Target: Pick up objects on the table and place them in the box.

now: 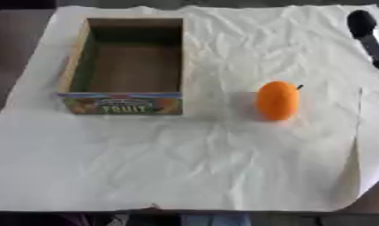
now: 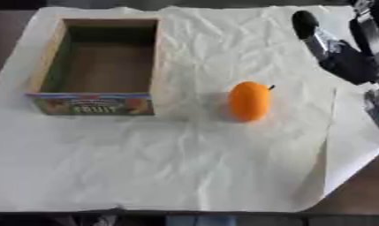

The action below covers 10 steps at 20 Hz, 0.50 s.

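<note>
A smooth, oval orange fruit with a short dark stem (image 2: 249, 101) lies tipped on the sheet, its stem jutting from the upper right side toward 2 o'clock. Its skin looks even and glossy, bright orange throughout, and a soft shadow falls on the paper at its base. It sits just right of the middle of the table, at about 3 o'clock from the box and well apart from it.

The open rectangular cardboard box with a printed fruit label on its near wall (image 1: 123, 105) lies toward 10 o'clock on the sheet. Its inner walls are plain brown board with a dark green band on the left and far sides; the floor is bare brown. The near wall carries a colourful band of fruit pictures with the word FRUIT.

Both rest on a wide crumpled white paper sheet (image 2: 192, 167), creased all over, spread over a dark brown table (image 2: 362, 190) that shows at the edges.

The robot's black and silver right hand (image 2: 335, 50) comes in from 2 o'clock, above and right of the fruit and not touching it. One dark rounded fingertip (image 2: 304, 20) reaches straight out toward 11 o'clock; the fingers look extended and hold nothing.
</note>
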Each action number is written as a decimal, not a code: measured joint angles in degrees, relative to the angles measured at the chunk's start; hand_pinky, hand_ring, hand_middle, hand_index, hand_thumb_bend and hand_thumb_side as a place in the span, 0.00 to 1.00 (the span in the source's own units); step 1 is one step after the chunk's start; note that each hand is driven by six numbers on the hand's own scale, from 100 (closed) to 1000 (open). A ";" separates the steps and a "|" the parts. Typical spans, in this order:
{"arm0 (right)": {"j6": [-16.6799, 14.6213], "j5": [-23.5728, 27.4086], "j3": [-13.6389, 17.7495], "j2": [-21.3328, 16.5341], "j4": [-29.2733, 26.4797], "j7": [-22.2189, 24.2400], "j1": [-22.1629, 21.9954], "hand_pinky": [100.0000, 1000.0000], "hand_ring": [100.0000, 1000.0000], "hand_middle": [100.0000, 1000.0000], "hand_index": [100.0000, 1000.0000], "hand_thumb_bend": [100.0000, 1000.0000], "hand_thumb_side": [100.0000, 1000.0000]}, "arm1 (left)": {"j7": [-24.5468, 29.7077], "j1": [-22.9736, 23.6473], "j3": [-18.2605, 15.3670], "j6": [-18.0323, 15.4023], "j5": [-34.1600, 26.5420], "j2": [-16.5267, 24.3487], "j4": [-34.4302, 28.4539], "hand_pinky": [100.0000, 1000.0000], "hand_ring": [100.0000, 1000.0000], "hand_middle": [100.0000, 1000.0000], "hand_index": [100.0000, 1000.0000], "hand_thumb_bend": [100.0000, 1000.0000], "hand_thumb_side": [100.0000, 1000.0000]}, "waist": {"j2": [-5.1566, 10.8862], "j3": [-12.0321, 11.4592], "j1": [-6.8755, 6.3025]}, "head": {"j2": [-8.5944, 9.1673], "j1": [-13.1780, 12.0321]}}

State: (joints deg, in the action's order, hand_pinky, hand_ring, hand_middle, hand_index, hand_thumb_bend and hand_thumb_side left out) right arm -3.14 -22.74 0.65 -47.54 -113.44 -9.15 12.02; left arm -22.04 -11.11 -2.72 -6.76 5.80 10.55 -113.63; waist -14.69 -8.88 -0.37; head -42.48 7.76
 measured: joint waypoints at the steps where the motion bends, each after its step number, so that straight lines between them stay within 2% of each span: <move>1: 0.28 -0.39 -0.23 -0.43 0.00 0.66 0.22 0.89 0.84 0.81 0.92 0.40 1.00 | 0.02 0.00 0.00 0.02 0.00 0.00 0.00 0.23 0.65 0.82 0.65 0.00 0.71 | -0.18 -0.08 0.03 | 0.26 -0.01; 4: 0.99 -1.58 -0.96 -1.53 0.00 2.58 0.57 0.89 0.85 0.82 0.93 0.52 1.00 | 0.03 0.00 0.01 0.03 0.00 0.00 0.00 0.23 0.65 0.82 0.65 0.00 0.71 | -0.64 -0.27 0.08 | 0.79 -0.03; 8: 1.82 -3.50 -2.09 -3.30 0.00 5.72 0.49 0.90 0.86 0.82 0.93 0.60 1.00 | 0.05 0.00 0.01 0.05 0.00 0.00 0.00 0.23 0.65 0.83 0.65 0.00 0.71 | -1.20 -0.39 0.18 | 1.35 -0.09; 10: 1.83 -4.42 -2.66 -4.55 0.00 7.48 0.39 0.91 0.87 0.81 0.93 0.63 0.97 | 0.07 0.00 0.02 0.07 0.00 0.00 0.00 0.23 0.65 0.83 0.65 0.00 0.71 | -1.28 -0.41 0.24 | 1.60 -0.13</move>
State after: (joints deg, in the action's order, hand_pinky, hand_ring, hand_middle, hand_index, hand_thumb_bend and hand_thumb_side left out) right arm -1.31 -27.17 -2.01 -52.09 -113.44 -1.67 12.41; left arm -21.97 -11.12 -2.70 -6.69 5.80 10.55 -113.63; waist -15.98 -9.29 -0.13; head -40.88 7.63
